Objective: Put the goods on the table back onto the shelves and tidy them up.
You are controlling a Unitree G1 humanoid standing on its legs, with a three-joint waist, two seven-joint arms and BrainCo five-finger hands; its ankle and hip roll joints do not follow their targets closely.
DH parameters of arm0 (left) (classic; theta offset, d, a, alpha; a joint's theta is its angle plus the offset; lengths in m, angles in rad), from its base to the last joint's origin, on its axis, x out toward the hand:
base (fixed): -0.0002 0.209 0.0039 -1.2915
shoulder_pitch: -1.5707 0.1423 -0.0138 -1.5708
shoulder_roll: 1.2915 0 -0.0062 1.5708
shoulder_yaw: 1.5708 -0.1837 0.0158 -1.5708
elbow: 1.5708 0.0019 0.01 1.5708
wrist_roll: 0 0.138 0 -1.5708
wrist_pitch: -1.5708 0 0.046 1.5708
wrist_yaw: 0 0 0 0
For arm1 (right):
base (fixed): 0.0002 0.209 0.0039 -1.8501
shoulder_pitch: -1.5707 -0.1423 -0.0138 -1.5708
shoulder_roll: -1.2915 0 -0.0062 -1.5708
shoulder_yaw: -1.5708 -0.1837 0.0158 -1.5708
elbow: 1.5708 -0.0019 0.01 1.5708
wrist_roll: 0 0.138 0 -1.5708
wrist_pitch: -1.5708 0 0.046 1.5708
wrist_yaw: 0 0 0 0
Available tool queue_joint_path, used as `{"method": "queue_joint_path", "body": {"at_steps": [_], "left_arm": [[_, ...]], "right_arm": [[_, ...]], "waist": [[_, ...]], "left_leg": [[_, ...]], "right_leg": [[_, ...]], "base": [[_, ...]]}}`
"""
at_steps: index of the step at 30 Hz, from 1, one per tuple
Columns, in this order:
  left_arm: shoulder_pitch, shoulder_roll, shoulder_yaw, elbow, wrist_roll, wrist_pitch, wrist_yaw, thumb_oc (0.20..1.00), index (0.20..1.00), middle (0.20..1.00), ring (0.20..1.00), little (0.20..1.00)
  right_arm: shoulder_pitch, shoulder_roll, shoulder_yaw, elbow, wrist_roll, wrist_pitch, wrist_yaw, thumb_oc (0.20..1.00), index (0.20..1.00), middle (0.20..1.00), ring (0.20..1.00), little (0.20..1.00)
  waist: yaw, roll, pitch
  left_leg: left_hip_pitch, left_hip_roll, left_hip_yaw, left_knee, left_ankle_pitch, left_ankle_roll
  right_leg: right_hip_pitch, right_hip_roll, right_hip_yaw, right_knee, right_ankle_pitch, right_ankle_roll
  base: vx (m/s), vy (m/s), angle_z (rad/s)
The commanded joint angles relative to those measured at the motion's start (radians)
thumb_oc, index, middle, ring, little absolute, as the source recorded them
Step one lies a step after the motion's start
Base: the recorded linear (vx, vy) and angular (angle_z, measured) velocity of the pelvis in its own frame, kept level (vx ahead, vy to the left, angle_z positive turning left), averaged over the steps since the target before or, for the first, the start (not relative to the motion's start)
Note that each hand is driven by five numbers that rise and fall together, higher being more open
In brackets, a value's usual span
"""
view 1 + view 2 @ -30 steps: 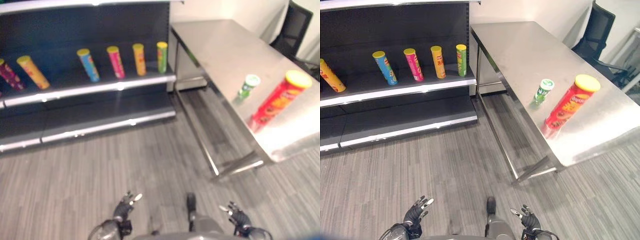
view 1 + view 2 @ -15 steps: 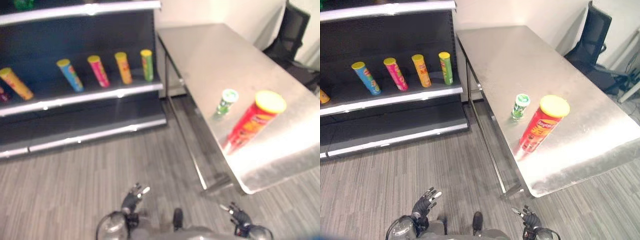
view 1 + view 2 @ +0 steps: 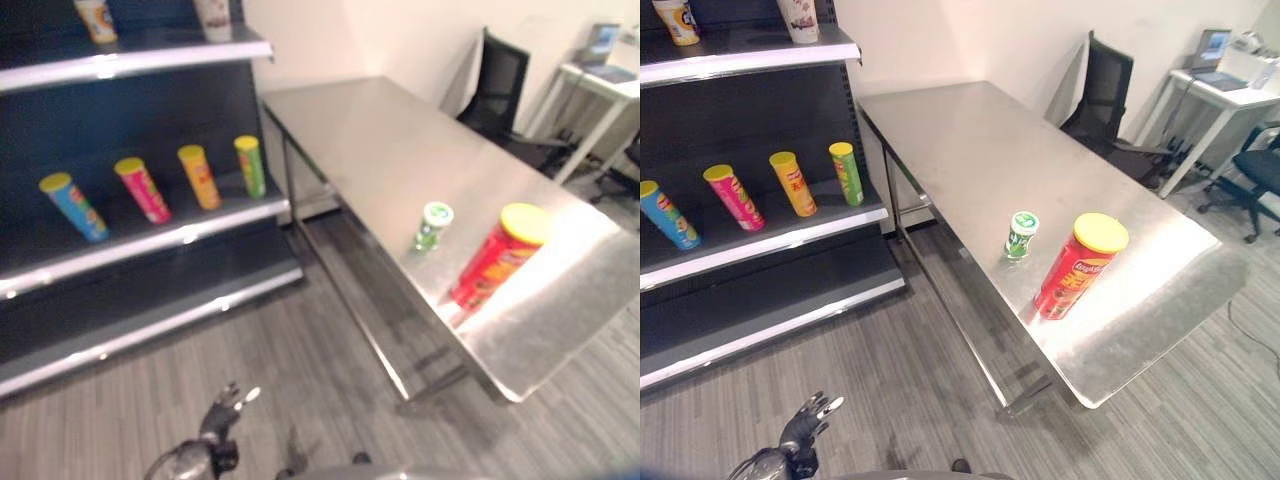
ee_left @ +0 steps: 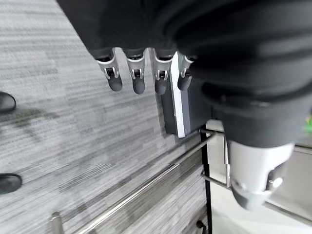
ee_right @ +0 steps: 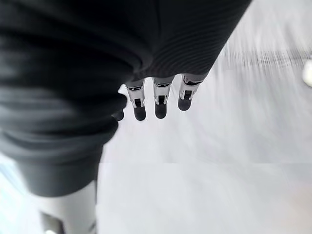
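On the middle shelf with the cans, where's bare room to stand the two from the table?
The middle shelf has a bare strip between the green can and the shelf's table-side end. The cans stand at even gaps, each a little wider than the red can. The small green cup might fit between them.

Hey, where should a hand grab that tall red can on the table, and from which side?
Probably round the middle of the red can, below its yellow lid. It stands upright near the table's near edge, so come in level from that open edge. The small green can stands apart beside it, toward the shelves, so keep off that side.
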Motion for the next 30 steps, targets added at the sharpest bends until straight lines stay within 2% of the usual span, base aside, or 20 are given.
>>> {"method": "queue_joint_path", "body": {"at_steps": [1,2,3,4,5,6,8,9,10,11,12,14,17,22,24,30], "left_arm": [[-0.053,-0.068,-0.03,0.0,0.035,-0.032,-0.015,1.0,1.0,1.0,1.0,1.0],[-0.072,-0.067,-0.022,0.037,0.039,-0.029,-0.003,1.0,1.0,1.0,1.0,1.0],[-0.102,-0.044,-0.055,0.071,0.032,-0.029,0.011,1.0,1.0,1.0,1.0,1.0],[-0.107,-0.037,-0.066,0.077,0.029,-0.029,0.013,1.0,1.0,1.0,1.0,1.0],[-0.107,-0.028,-0.081,0.064,0.028,-0.026,0.013,1.0,1.0,1.0,1.0,1.0],[-0.096,-0.034,-0.076,0.047,0.022,-0.025,0.008,1.0,1.0,1.0,1.0,1.0],[-0.078,-0.053,-0.07,0.022,0.012,-0.026,0.015,1.0,1.0,1.0,1.0,1.0],[-0.073,-0.056,-0.069,0.015,0.011,-0.026,0.019,1.0,1.0,1.0,1.0,1.0],[-0.068,-0.057,-0.065,0.015,0.011,-0.026,0.021,1.0,1.0,1.0,1.0,1.0],[-0.059,-0.062,-0.056,0.017,0.011,-0.029,0.027,1.0,1.0,1.0,1.0,1.0],[-0.059,-0.069,-0.053,0.022,0.009,-0.032,0.028,1.0,1.0,1.0,1.0,1.0],[-0.046,-0.082,-0.054,0.024,0.009,-0.039,0.032,1.0,1.0,1.0,1.0,1.0],[-0.038,-0.079,-0.048,0.033,0.013,-0.039,0.039,1.0,1.0,1.0,1.0,1.0],[-0.04,-0.077,-0.05,0.036,0.013,-0.04,0.041,1.0,1.0,1.0,1.0,1.0],[-0.043,-0.07,-0.049,0.034,0.012,-0.041,0.044,1.0,1.0,1.0,1.0,1.0],[-0.045,-0.071,-0.051,0.044,0.015,-0.038,0.048,1.0,1.0,1.0,1.0,1.0]], "right_arm": [[-0.074,0.11,0.128,-0.381,0.017,-0.011,-0.084,1.0,1.0,1.0,1.0,1.0],[-0.186,0.196,0.169,-0.756,0.045,0.02,-0.105,1.0,1.0,1.0,1.0,1.0],[-0.306,0.249,0.38,-1.291,0.046,0.07,-0.123,1.0,1.0,1.0,1.0,1.0],[-0.327,0.197,0.427,-1.384,0.073,0.063,-0.114,1.0,1.0,1.0,1.0,1.0],[-0.326,0.129,0.474,-1.347,0.11,0.047,-0.063,1.0,1.0,1.0,1.0,1.0],[-0.321,0.063,0.561,-1.491,0.128,0.032,-0.05,1.0,1.0,1.0,1.0,1.0],[-0.315,0.0,0.656,-1.719,0.176,0.025,-0.059,1.0,1.0,1.0,1.0,1.0],[-0.314,-0.006,0.677,-1.722,0.214,0.02,-0.045,1.0,1.0,1.0,1.0,1.0],[-0.296,-0.041,0.701,-1.73,0.219,0.02,-0.031,1.0,1.0,1.0,1.0,1.0],[-0.242,-0.122,0.721,-1.753,0.216,0.02,-0.01,1.0,1.0,1.0,1.0,1.0],[-0.23,-0.136,0.721,-1.772,0.229,0.016,-0.011,1.0,1.0,1.0,1.0,1.0],[-0.25,-0.122,0.735,-1.776,0.272,-0.007,-0.012,1.0,1.0,1.0,1.0,1.0],[-0.225,-0.159,0.743,-1.718,0.257,0.001,0.01,1.0,1.0,1.0,1.0,1.0],[-0.249,-0.171,0.759,-1.686,0.251,0.003,0.01,1.0,1.0,1.0,1.0,1.0],[-0.29,-0.217,0.792,-1.617,0.231,0.026,0.014,1.0,1.0,1.0,1.0,1.0],[-0.351,-0.218,0.853,-1.564,0.248,0.024,0.036,1.0,1.0,1.0,1.0,1.0]], "waist": [[-0.013,0.041,-0.031],[-0.025,0.045,-0.022],[-0.036,0.049,0.006],[-0.035,0.045,0.011],[-0.028,0.04,0.015],[-0.027,0.036,0.024],[-0.027,0.036,0.035],[-0.02,0.033,0.036],[-0.017,0.029,0.039],[-0.012,0.023,0.043],[-0.01,0.024,0.046],[-0.003,0.022,0.047],[0.009,0.017,0.05],[0.014,0.017,0.055],[0.025,0.016,0.058],[0.038,0.014,0.056]], "left_leg": [[-0.016,0.027,0.023,0.009,0.006,-0.023],[-0.009,0.027,0.03,0.009,0.005,-0.024],[-0.003,0.027,0.032,0.009,0.016,-0.022],[-0.005,0.026,0.032,0.009,0.023,-0.021],[-0.005,0.027,0.026,0.009,0.026,-0.023],[-0.003,0.026,0.023,0.009,0.025,-0.024],[-0.002,0.025,0.018,0.009,0.023,-0.022],[-0.002,0.026,0.015,0.009,0.023,-0.021],[-0.001,0.026,0.014,0.009,0.024,-0.022],[0.0,0.027,0.013,0.009,0.022,-0.023],[0.001,0.027,0.012,0.009,0.02,-0.022],[-0.001,0.027,0.006,0.009,0.018,-0.02],[-0.001,0.027,0.004,0.009,0.015,-0.019],[-0.003,0.026,0.004,0.009,0.014,-0.018],[-0.002,0.027,0.001,0.009,0.007,-0.017],[-0.003,0.028,-0.003,0.009,0.008,-0.017]], "right_leg": [[-0.08,-0.061,-0.071,0.007,0.061,-0.003],[-0.08,-0.062,-0.071,0.007,0.065,0.001],[-0.077,-0.063,-0.069,0.007,0.065,0.004],[-0.079,-0.064,-0.069,0.007,0.068,0.003],[-0.076,-0.064,-0.073,0.007,0.068,0.001],[-0.073,-0.065,-0.072,0.007,0.07,0.002],[-0.067,-0.068,-0.076,0.007,0.071,0.006],[-0.063,-0.069,-0.076,0.007,0.072,0.006],[-0.06,-0.068,-0.076,0.007,0.072,0.006],[-0.055,-0.067,-0.072,0.007,0.074,0.007],[-0.054,-0.066,-0.071,0.007,0.075,0.008],[-0.051,-0.066,-0.072,0.007,0.073,0.01],[-0.05,-0.063,-0.071,0.007,0.075,0.012],[-0.051,-0.063,-0.07,0.007,0.073,0.012],[-0.047,-0.06,-0.069,0.007,0.07,0.015],[-0.048,-0.058,-0.072,0.007,0.07,0.016]], "base": [[0.05,0.087,-0.33],[0.01,0.083,-0.34],[0.01,0.083,-0.69],[-0.01,0.035,-0.24],[-0.01,-0.011,0.1],[0.0,-0.007,0.67],[0.01,0.001,0.4],[0.0,0.0,0.0],[0.0,-0.015,-0.07],[0.0,-0.005,0.08],[-0.01,-0.01,0.08],[0.0,-0.005,0.02],[0.0,-0.009,-0.03],[0.0,0.0,0.0],[0.0,0.0,0.0],[0.0,-0.004,0.01]]}}
